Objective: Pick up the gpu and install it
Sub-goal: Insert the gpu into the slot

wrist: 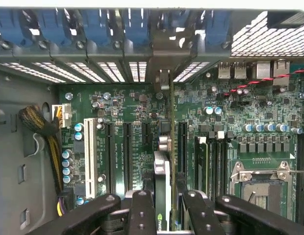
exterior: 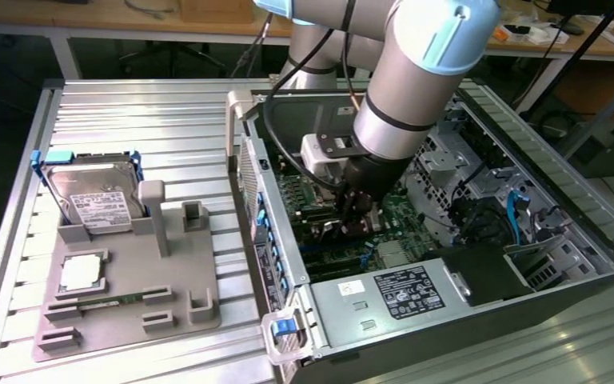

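**Colleague:** Where's the gpu?

**Me:** The gpu (wrist: 163,196) stands on edge between my gripper (wrist: 164,208) fingers, clamped, inside the computer case (exterior: 563,264), just over the motherboard (wrist: 142,112) slots. I judge it mid-insertion.

**Colleague:** How do you seat it well?

**Me:** I keep the card upright, line its bracket (wrist: 164,81) with the rear opening, and press straight down, no twisting.

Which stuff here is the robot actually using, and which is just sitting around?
Using:
- gripper, shut on the gpu
- motherboard inside the computer case

Sitting around:
- hard drive in the grey holder
- RAM stick
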Controlling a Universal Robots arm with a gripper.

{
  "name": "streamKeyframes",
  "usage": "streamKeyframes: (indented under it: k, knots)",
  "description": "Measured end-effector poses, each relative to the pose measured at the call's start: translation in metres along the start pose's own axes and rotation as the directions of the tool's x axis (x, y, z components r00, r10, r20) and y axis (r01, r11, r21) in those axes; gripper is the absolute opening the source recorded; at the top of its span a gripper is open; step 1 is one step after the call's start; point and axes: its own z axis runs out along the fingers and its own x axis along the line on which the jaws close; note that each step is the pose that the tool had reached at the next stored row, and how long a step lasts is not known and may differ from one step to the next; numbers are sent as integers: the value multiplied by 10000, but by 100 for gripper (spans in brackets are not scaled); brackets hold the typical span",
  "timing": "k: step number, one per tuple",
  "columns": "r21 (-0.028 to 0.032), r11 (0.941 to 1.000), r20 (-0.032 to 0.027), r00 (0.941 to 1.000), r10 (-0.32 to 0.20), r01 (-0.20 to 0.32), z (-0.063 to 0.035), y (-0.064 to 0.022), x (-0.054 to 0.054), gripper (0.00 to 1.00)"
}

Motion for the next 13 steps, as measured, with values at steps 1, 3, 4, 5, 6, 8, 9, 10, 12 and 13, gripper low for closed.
streamKeyframes:
  k: [1,3,4,5,6,8,9,10,12,13]
  knots:
    - [0,10000,0,10000,1,-1,10,0,0,27]
    - [-2,10000,-3,10000,0,0,24,2,1,27]
    - [-2,10000,-3,10000,2,-2,32,6,2,27]
    - [-2,10000,-3,10000,0,0,42,6,2,27]
    - [-5,10000,-9,10000,-1,1,55,6,3,27]
    - [1,10000,3,10000,1,-1,97,7,3,27]
    - [-1,10000,-1,10000,1,-1,113,9,4,27]
    - [-1,10000,-3,10000,2,-2,132,10,5,27]
    - [-3,10000,-5,10000,0,0,134,11,6,27]
    - [-2,10000,-4,10000,1,-1,136,11,5,27]
